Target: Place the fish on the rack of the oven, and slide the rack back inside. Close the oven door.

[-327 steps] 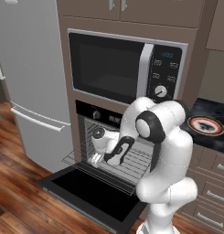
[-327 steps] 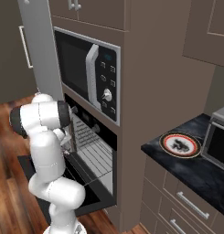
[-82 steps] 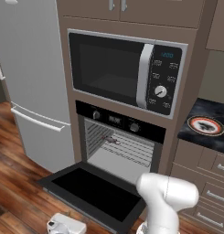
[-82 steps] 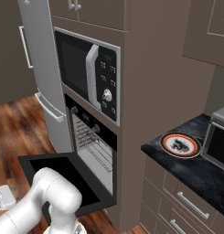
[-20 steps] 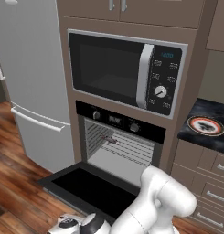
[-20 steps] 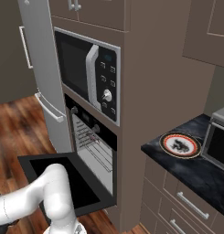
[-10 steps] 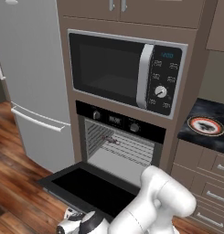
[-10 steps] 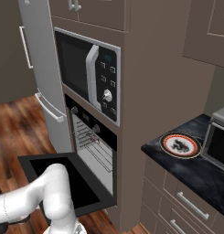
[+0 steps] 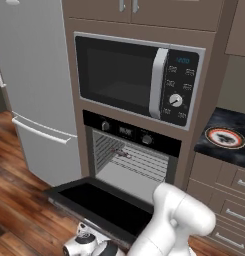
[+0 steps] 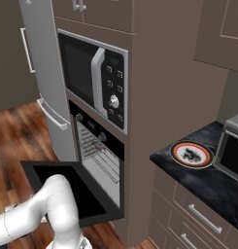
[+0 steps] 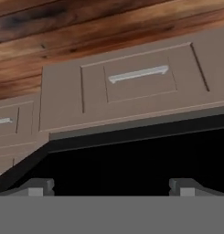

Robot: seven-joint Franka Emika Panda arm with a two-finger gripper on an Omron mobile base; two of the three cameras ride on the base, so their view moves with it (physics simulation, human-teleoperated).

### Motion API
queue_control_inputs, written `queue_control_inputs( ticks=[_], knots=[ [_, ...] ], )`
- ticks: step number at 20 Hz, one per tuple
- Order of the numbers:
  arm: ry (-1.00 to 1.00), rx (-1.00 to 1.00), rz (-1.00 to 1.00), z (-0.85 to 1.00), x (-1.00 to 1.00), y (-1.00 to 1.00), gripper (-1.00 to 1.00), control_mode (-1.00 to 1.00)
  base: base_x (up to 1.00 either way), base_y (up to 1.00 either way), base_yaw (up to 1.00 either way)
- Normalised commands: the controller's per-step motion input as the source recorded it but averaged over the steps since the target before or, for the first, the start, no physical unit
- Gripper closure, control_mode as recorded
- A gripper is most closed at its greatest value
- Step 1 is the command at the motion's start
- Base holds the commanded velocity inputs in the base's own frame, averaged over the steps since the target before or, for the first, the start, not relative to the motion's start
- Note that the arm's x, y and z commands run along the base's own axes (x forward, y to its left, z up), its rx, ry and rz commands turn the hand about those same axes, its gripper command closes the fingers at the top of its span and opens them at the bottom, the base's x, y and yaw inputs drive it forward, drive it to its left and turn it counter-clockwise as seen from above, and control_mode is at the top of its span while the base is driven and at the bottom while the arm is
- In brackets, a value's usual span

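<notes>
The oven point(image 9: 131, 132) stands open, its black glass oven door point(image 9: 101, 202) folded down almost flat. Inside, the silver wire rack point(image 9: 144, 162) sits pushed in. A small dark shape, the fish point(image 9: 119, 152), lies on the rack's left front part. My gripper point(image 9: 83, 245) hangs low near the floor, just below the door's front edge. In the hand view my gripper point(image 11: 111, 187) is open, its fingertips point(image 11: 38, 186) wide apart with nothing between them, and the black door point(image 11: 131, 160) spans the view right above them.
A microwave point(image 9: 136, 80) sits above the oven and a grey fridge point(image 9: 31, 95) stands to its left. To the right, a round rimmed plate point(image 9: 225, 137) rests on the dark counter above brown drawers point(image 11: 136, 87). Wood floor point(image 9: 19, 200) lies in front.
The hand has risen a little, closer under the door's front edge. Its jaws have stayed open. The door has tilted up a little; oven and rack are unchanged.
</notes>
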Motion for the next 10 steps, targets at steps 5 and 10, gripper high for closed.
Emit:
queue_control_inputs(
  ticks=[5, 10],
  knots=[
    [-0.21, -0.23, -0.26, 1.0, 0.19, -0.63, -1.0, -1.0, 0.0, 0.0, 0.0],
    [-0.18, -0.18, -0.23, 1.0, 0.62, -0.54, -1.0, -1.0, 0.0, 0.0, 0.0]
  ],
)
